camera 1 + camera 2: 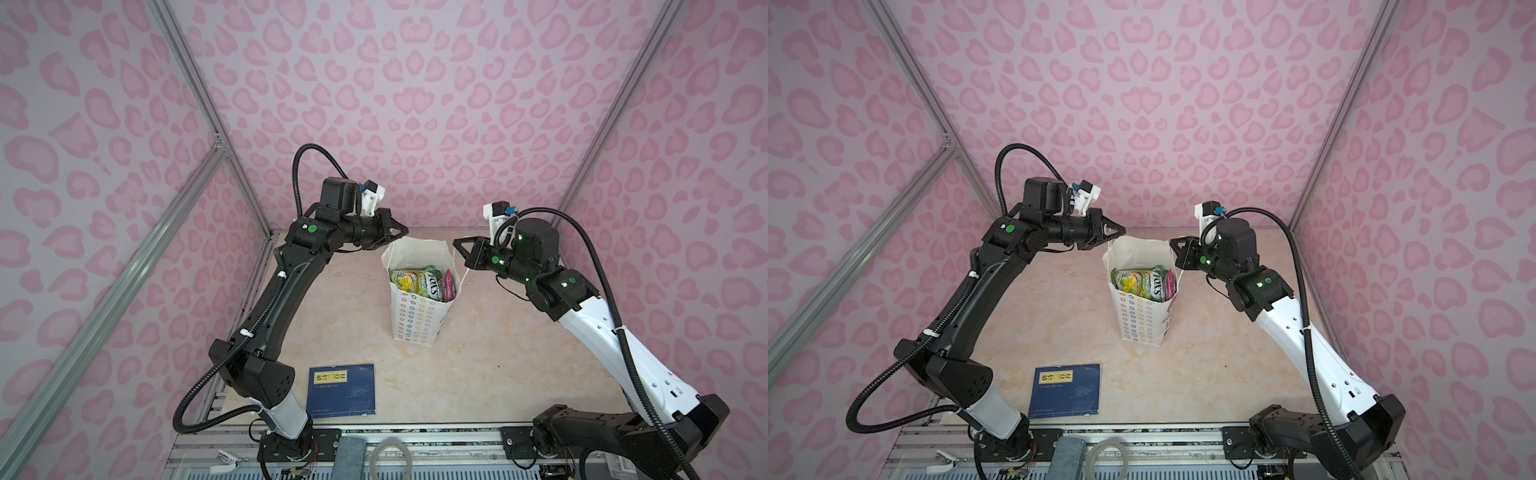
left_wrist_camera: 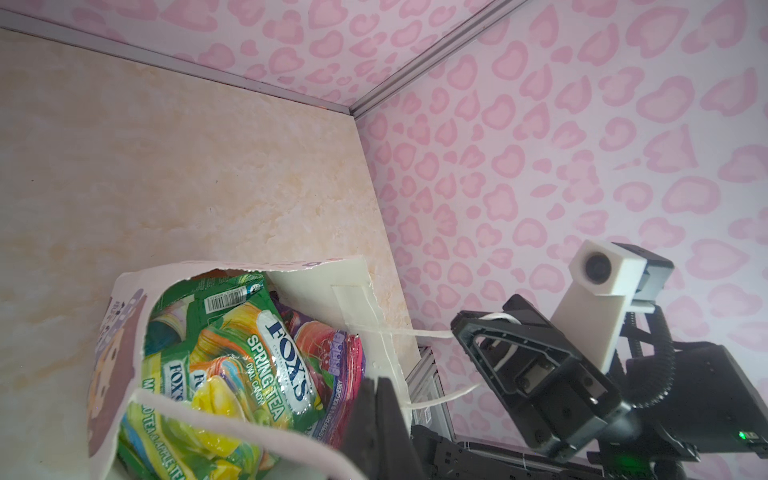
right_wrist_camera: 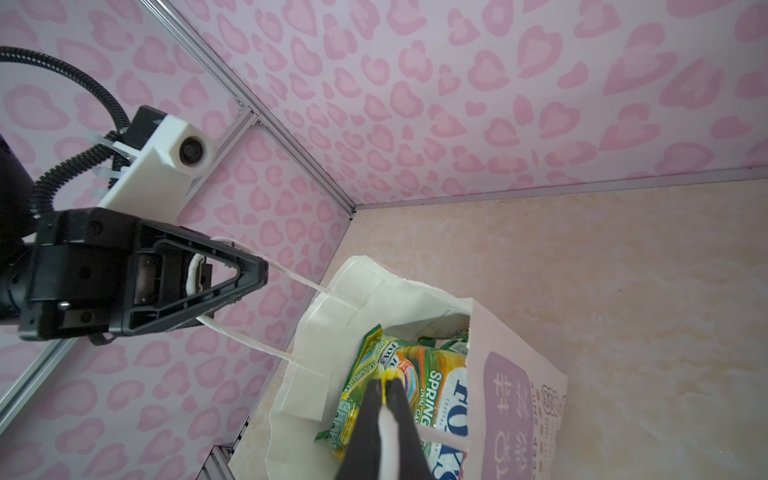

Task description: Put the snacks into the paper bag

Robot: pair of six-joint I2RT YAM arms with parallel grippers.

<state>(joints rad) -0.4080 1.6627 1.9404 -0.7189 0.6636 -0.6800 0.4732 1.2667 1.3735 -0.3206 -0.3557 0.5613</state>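
1. While the paper bag [image 1: 415, 328] stands upright near the middle of the desk [image 1: 519, 353], the 2 arms flank its open mouth in both top views.
2. The snacks [image 1: 419, 282] sit inside the bag. A green-yellow packet printed "FOX'S" lies uppermost, with a purple-pink packet beside it.
3. The left end effector [image 1: 402, 231] is clenched on the left cord handle [image 3: 291, 277]. The white cord runs straight from the bag's rim through the closed jaws.
4. The right end effector [image 1: 456, 242] is clenched on the right cord handle [image 2: 419, 332] in the same manner.
5. A dark-blue book [image 1: 341, 390] with a yellow label lies flat on the desk beside the left arm's base, well apart from the bag.
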